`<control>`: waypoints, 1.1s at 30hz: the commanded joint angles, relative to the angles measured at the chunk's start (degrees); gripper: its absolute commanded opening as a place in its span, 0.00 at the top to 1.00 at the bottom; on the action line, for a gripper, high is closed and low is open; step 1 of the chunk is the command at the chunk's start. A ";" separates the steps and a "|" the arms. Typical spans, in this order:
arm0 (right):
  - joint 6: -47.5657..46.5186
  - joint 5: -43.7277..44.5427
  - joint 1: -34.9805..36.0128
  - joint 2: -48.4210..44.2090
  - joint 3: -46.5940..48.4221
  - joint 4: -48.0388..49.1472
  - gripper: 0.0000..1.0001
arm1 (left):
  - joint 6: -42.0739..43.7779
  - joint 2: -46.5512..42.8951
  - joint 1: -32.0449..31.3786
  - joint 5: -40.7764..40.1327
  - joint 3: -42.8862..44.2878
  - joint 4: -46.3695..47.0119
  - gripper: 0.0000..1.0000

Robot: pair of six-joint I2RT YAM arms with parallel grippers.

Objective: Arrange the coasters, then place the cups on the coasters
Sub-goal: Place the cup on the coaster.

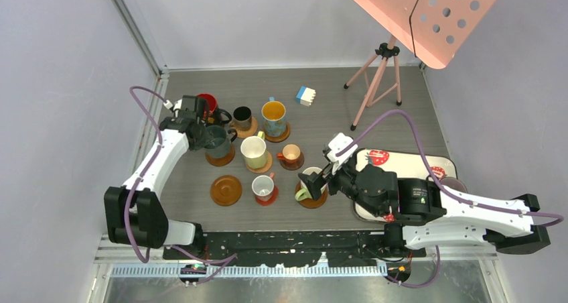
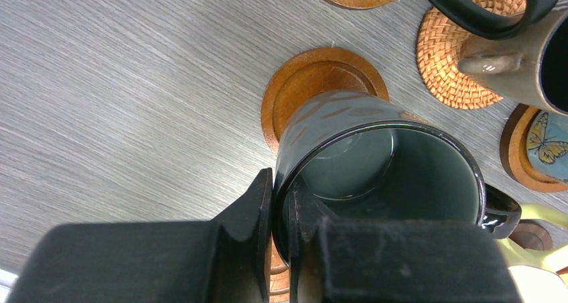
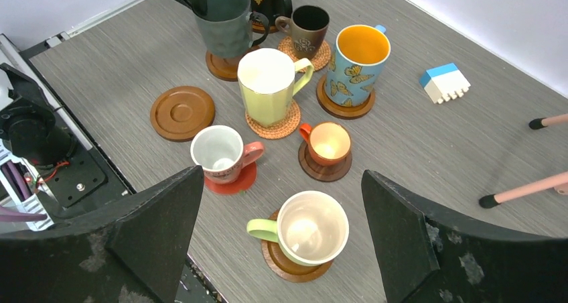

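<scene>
left wrist view: the left jaws pinch the rim of the dark green cup [image 2: 375, 162], one inside and one outside. the cup is tilted over a brown coaster [image 2: 315, 82]. it looks hard, heavy and shiny, so it may slip or break. the rim wall is a good place to hold. the right jaws are wide open and empty. there are no words to read.

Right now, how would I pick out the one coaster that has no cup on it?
On the grey table, find the cluster of mugs in front of the left arm. At its near left corner, beside the white mug with a pink handle, lies a round brown wooden coaster; it alone is bare, while its neighbours all sit under mugs.
</scene>
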 commanded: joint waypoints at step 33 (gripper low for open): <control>5.98 6.67 -0.11 -5.80 -2.80 -1.56 0.05 | -0.17 5.74 2.74 2.91 -3.30 10.83 0.94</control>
